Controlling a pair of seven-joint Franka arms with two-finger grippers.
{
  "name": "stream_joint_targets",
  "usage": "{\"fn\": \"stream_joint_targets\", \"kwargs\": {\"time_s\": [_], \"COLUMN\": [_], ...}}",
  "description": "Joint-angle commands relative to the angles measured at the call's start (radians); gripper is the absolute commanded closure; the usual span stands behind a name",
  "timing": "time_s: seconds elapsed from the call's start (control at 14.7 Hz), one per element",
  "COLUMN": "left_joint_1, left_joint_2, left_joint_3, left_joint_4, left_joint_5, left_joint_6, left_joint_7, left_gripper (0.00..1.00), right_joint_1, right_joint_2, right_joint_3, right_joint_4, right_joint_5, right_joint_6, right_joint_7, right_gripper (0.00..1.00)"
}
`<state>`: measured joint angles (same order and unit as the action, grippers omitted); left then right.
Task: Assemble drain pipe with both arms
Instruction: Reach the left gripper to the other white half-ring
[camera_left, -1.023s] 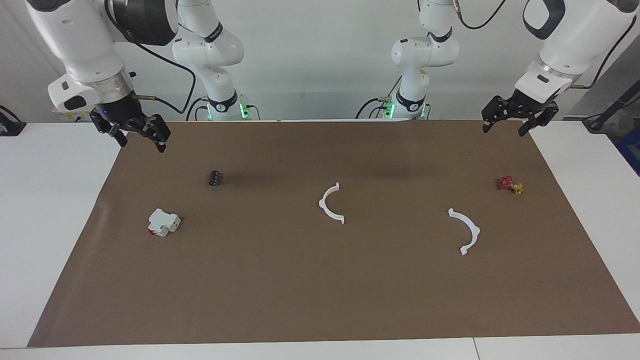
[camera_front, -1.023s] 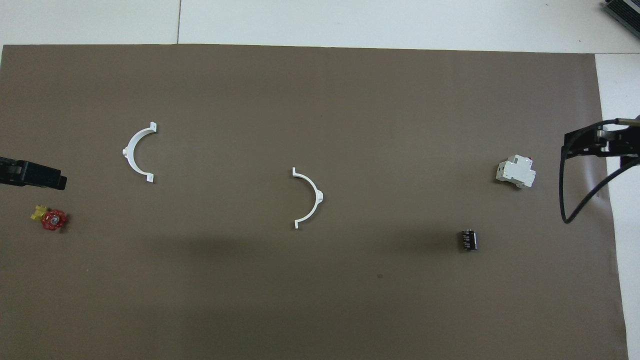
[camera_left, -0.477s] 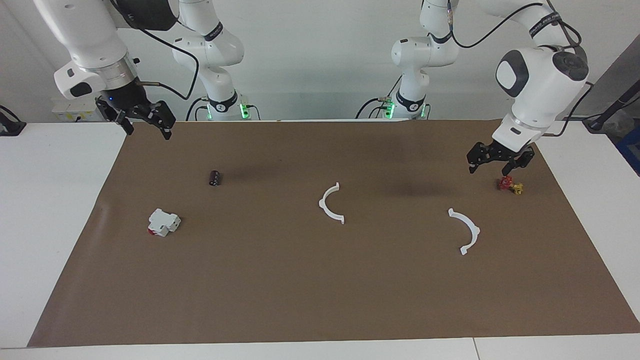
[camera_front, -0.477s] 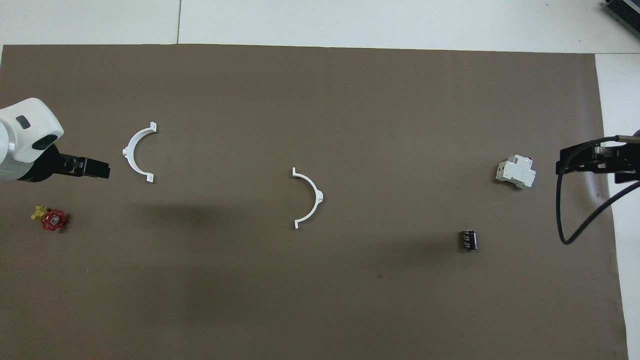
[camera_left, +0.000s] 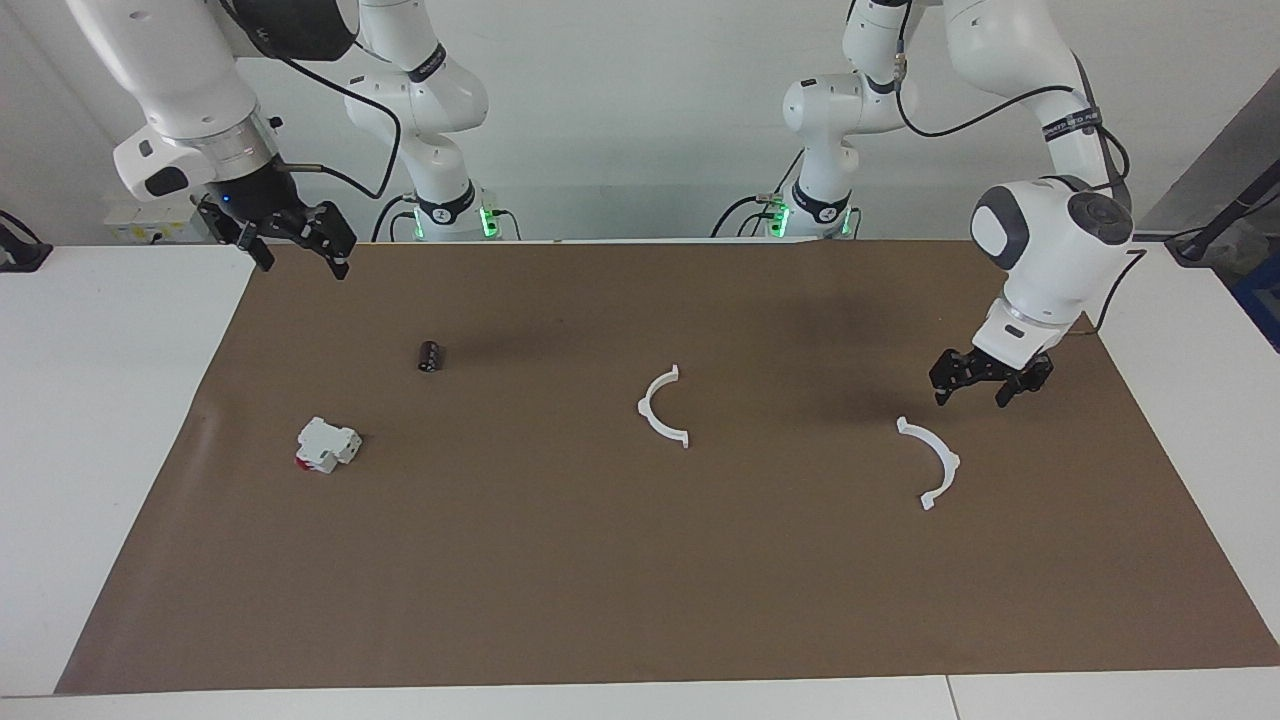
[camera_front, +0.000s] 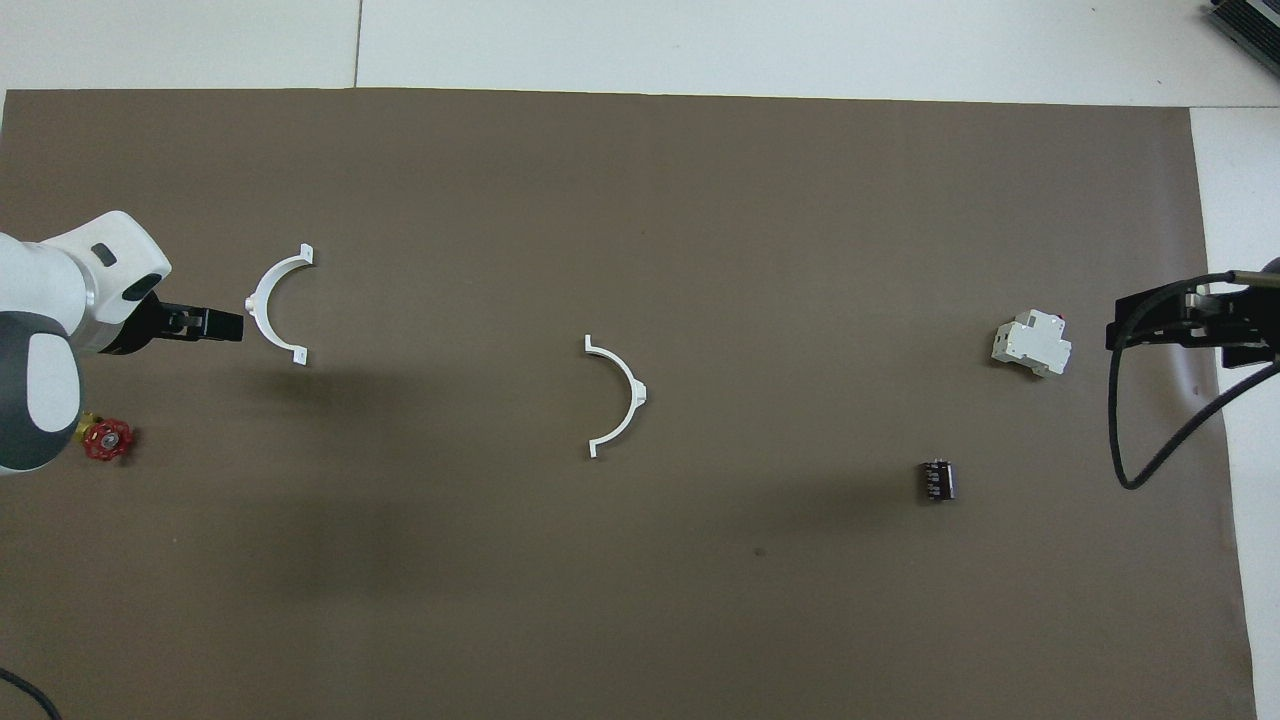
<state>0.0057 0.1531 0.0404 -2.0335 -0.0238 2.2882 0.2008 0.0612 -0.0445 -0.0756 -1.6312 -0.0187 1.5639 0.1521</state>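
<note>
red valve: partly under left arm | right tool: cut by edge

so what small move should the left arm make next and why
Probably ease the left pincer down and forward onto the thin white plastic half-ring toward the left arm's end of the brown mat. It hangs open just short of that half-ring, holding nothing. The right pincer waits, also open.

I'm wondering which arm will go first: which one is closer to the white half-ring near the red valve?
The left. Its end effector hovers beside that half-ring; the right end effector waits at the table's other end.
</note>
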Motion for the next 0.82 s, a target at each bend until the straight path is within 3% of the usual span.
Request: {"fn": "stream_joint_targets", "kwargs": {"time_s": [0.0,0.27,0.75], "left_joint_1": [-0.001,-0.001,0.005], "left_joint_2": [0.064,0.184,0.227], "left_joint_3": [-0.004,-0.004,-0.004], "left_joint_4": [0.015,0.099,0.113], "left_joint_5": [0.005,-0.005,-0.022], "left_joint_6": [0.071,0.108,0.174], "left_joint_7": [0.009,0.008,0.009], "left_gripper": [0.05,0.07,0.17], "right_joint_1": [0.005,0.002,0.003], "right_joint_2": [-0.025,-0.025,-0.025], "right_joint_3": [0.005,0.004,0.002], "right_joint_4": [-0.027,-0.026,-0.022], "right_joint_5": [-0.021,-0.006,-0.004], "right_joint_6": [-0.002,0.002,0.002], "right_joint_7": [0.0,0.001,0.0], "right_gripper": [0.0,0.0,0.0]}}
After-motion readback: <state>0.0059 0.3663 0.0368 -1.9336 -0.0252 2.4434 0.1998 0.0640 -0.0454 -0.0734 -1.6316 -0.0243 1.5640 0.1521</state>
